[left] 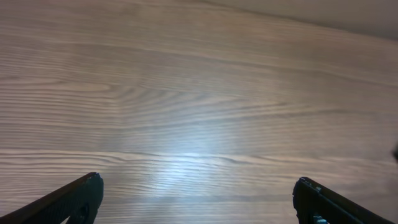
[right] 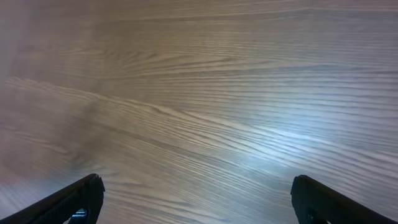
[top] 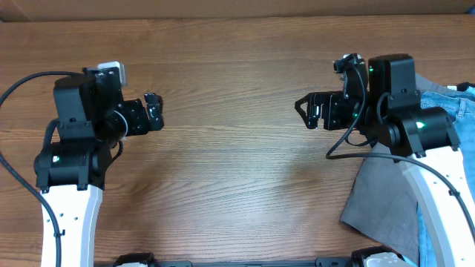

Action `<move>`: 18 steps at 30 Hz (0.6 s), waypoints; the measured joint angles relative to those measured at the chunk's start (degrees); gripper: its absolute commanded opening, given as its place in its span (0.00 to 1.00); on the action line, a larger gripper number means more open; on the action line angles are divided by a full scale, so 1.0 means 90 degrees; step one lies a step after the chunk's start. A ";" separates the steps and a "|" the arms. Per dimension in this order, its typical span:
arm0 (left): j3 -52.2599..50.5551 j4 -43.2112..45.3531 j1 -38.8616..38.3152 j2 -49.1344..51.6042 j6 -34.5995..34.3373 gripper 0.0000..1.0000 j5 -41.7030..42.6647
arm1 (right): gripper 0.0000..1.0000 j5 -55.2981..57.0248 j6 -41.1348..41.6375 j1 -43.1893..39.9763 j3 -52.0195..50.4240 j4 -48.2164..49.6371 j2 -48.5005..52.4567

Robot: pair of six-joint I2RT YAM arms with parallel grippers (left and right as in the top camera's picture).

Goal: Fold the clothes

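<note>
Brown wood-grain counter (top: 230, 170), seen from overhead, is mostly bare boards. All clothes sit at the counter's right edge: a flat grey fabric garment (top: 382, 196) spreads from under the right arm towards the counter's near-right corner, with its left margin running diagonally. Light-blue denim jeans (top: 464, 119) lie just beyond it, against the counter's right edge, partly covered by the arm; a second strip of the same blue shows along the near-right corner. I cannot tell whether denim lies over grey or under it. The left claw (top: 154, 111) hangs over the counter's left third, well apart from the clothes, pointing towards the counter's middle. Its wrist view shows dark fingers (left: 74, 199) spread wide, with nothing between them but wood grain. The right claw (top: 303, 113) hangs over the counter right of centre, pointing towards the middle, near the grey garment's left margin but not touching cloth. Its fingers (right: 71, 199) are likewise spread wide and empty, over bare wood.
</note>
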 measured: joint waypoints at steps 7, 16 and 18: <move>0.0002 -0.0029 0.0000 0.0019 -0.0019 1.00 0.0423 | 1.00 0.1083 0.1217 -0.0206 0.0032 0.0228 0.0044; 0.0005 -0.0051 0.0000 0.0019 -0.0362 1.00 0.0522 | 1.00 0.2701 0.2642 -0.1987 0.0129 0.1287 0.0712; 0.0005 -0.0080 0.0000 0.0019 -0.0520 1.00 0.0537 | 1.00 0.2861 0.2747 -0.2322 0.0153 0.1622 0.1132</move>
